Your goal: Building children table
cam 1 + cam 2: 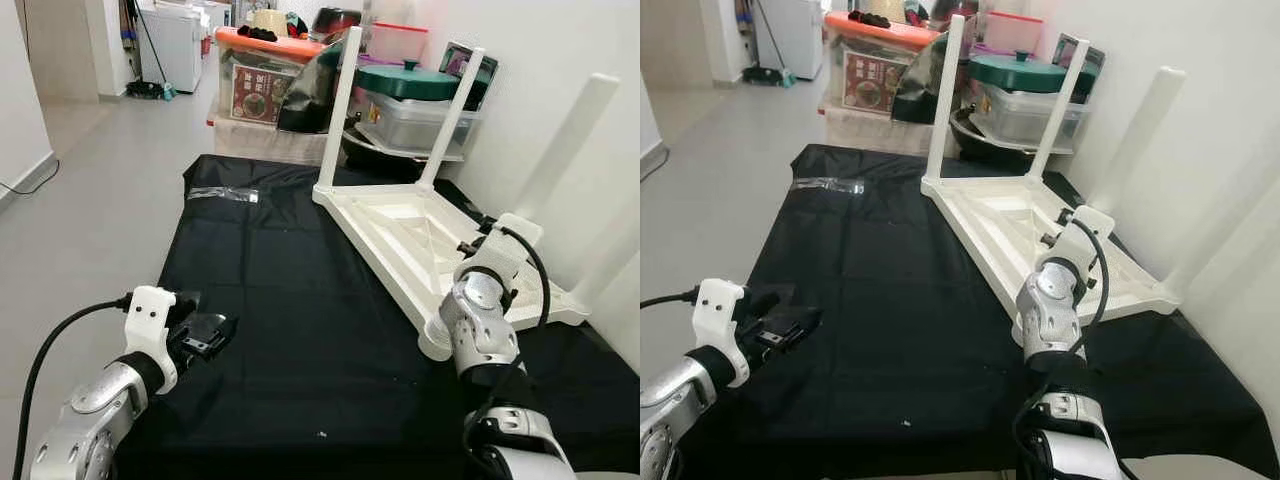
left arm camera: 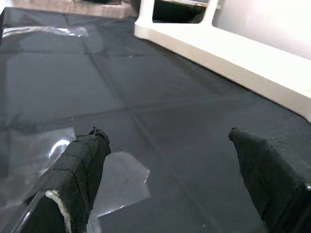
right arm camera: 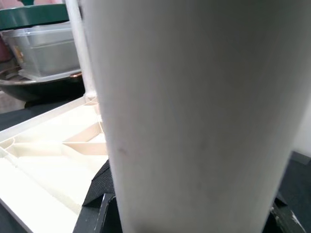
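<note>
1. Tabletop (image 1: 405, 235) lying upside down on black cloth (image 1: 280, 300) by the wall, three legs (image 1: 338, 105) standing fitted.
2. Fourth leg (image 3: 194, 116) being clamped in right gripper (image 3: 192, 206), going in at the near corner, apparently.
3. Left gripper (image 2: 170, 165) hovering over the cloth, jaws apart, holding nothing.
4. Plastic bag (image 1: 222, 194) lying beyond.
</note>
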Controlling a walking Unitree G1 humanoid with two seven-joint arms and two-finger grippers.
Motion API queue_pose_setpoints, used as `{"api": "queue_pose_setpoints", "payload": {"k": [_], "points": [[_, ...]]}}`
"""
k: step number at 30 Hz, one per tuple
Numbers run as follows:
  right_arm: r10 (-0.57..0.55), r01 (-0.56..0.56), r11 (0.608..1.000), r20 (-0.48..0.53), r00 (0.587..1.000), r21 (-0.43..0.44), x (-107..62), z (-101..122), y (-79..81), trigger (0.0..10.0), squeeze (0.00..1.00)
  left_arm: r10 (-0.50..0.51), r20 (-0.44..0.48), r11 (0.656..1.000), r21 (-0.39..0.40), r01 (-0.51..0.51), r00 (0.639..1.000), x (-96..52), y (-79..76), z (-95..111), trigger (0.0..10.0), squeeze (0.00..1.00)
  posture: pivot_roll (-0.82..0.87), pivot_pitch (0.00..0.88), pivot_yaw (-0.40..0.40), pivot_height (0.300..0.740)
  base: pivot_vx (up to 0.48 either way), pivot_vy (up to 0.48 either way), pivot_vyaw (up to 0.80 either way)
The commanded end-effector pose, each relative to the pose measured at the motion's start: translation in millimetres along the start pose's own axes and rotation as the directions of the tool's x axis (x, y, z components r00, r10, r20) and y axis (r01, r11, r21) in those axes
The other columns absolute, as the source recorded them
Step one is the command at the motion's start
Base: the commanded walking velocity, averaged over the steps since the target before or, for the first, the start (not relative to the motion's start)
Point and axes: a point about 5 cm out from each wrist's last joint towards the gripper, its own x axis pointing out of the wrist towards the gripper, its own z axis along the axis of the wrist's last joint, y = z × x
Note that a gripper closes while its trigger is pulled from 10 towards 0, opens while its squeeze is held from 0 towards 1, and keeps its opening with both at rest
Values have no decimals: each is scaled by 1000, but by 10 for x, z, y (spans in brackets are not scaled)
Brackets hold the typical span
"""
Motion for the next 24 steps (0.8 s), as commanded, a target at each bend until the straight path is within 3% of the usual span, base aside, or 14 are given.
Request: {"api": "queue_pose_setpoints", "payload": {"k": [1, 8, 9, 12, 15, 22, 23, 24], "points": [[-149, 147, 989, -162, 976, -26, 29, -418, -337, 0, 0, 12, 10, 1000, 1, -12, 1000, 42, -13, 6, 10000, 0, 97, 0, -115, 740, 0, 0, 0], [-144, 142, 990, -117, 983, -27, 27, -396, -335, 0, 0, 42, 14, 999, 0, -42, 999, 45, 37, 7, 10000, 0, 96, 0, -111, 740, 0, 0, 0], [-123, 121, 992, -115, 986, -21, 9, -385, -306, 10000, 0, 44, 14, 999, 1, -44, 999, 46, 44, 7, 10000, 0, 93, 0, -109, 740, 0, 0, 0], [-123, 121, 992, -115, 986, -21, 9, -385, -306, 10000, 0, 44, 14, 999, 1, -44, 999, 46, 44, 7, 10000, 0, 93, 0, -109, 740, 0, 0, 0], [-30, 32, 999, -55, 998, 23, -103, -261, -168, 10000, 0, 42, 12, 999, 4, -42, 999, 62, 42, -3, 10000, 0, 89, 0, -102, 740, 0, 0, 0], [-20, 22, 998, -43, 999, 52, -142, -200, -160, 10000, 0, 37, 11, 999, 6, -37, 999, 73, 44, -4, 10000, 0, 84, 0, -95, 740, 0, 0, 0], [-16, 18, 998, -32, 999, 63, -150, -163, -161, 10000, 718, 35, 11, 999, 8, -36, 999, 78, 47, 0, 10000, 0, 81, 0, -92, 740, 0, 0, 0], [-14, 16, 997, -25, 1000, 71, -156, -137, -162, 10000, 718, 34, 11, 999, 9, -34, 999, 83, 49, 3, 10000, 0, 81, 0, -92, 740, 0, 0, 0]]}}
